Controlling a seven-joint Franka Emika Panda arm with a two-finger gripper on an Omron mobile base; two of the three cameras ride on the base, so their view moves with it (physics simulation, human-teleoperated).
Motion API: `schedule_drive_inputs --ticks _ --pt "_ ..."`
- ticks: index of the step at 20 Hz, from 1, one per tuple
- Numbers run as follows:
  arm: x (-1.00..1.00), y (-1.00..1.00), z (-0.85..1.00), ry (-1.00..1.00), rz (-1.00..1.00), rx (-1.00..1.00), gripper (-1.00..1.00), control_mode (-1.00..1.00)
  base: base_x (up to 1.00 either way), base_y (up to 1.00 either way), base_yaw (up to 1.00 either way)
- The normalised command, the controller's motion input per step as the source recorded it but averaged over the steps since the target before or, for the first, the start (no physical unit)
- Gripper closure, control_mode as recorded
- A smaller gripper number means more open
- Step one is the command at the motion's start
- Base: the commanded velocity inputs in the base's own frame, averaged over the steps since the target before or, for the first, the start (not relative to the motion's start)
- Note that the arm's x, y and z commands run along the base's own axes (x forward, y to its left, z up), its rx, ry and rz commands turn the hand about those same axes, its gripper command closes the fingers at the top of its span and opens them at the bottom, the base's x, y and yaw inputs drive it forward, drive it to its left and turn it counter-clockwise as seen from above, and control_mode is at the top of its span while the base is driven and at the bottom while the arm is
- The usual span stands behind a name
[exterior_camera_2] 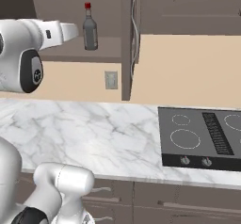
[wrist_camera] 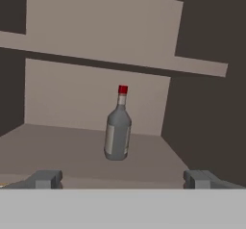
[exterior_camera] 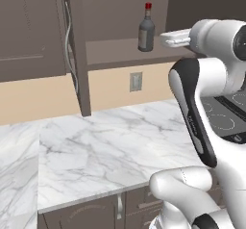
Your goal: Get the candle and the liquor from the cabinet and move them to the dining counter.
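Veined marble worktop [exterior_camera: 96, 141]; open brown cabinet [exterior_camera: 79, 50], flat shelf; rounded glass liquor [wrist_camera: 117, 127] upright; gripper [wrist_camera: 122, 179] fingers spread apart, clear of it.

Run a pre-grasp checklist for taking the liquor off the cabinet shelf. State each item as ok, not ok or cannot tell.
1. Cabinet door open, shelf reachable: ok.
2. Liquor upright on the shelf, red cap on: ok.
3. Hand open wide enough for the bottle: ok, fingertips stand far apart.
4. Hand lined up with the bottle: ok, bottle sits roughly midway between the fingertips in the hand view.
5. Bottle between the fingers: not ok, it stands further back on the shelf, apart from them.
6. Candle located for the other pick: cannot tell.
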Motion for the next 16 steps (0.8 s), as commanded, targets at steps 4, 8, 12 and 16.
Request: schedule_drive_inputs --ticks 4,8,12,16 --pt "0.41 0.00 0.00 0.00 -0.01 0.00 -1.00 -1.00 0.00 0.00 0.00" --pt "0.50 0.00 0.00 0.00 -0.02 0.00 -1.00 -1.00 0.00 0.00 0.00" --pt "0.52 0.06 0.00 0.00 0.00 0.00 -1.00 -1.00 0.00 0.00 0.00" --pt "0.48 0.16 -0.03 -0.02 0.00 0.04 -1.00 -1.00 0.00 0.00 0.00"
